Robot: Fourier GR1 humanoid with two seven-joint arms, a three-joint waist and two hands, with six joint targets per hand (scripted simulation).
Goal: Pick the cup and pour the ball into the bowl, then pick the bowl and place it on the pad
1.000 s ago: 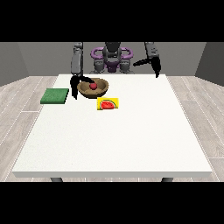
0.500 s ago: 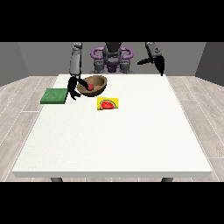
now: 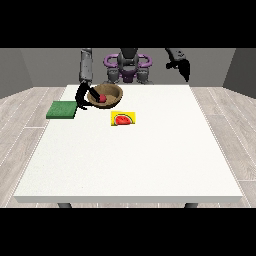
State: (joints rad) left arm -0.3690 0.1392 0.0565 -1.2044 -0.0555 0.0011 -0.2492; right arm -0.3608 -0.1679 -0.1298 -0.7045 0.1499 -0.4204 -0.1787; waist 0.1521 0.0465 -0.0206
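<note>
White desk (image 3: 130, 160), and now the bowl (image 3: 106, 94) is tilted and lifted toward the pad (image 3: 62, 109), ball (image 3: 102, 99) inside, with the hand (image 3: 81, 98) at the view's left curled on its rim. Other hand (image 3: 183, 67) hangs idle, fingers relaxed.

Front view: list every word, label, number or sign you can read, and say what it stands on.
None can be read.
The yellow card bears a watermelon-slice picture, no letters.
The bowl, the red ball inside it, the green pad and the table bear no markings.
</note>
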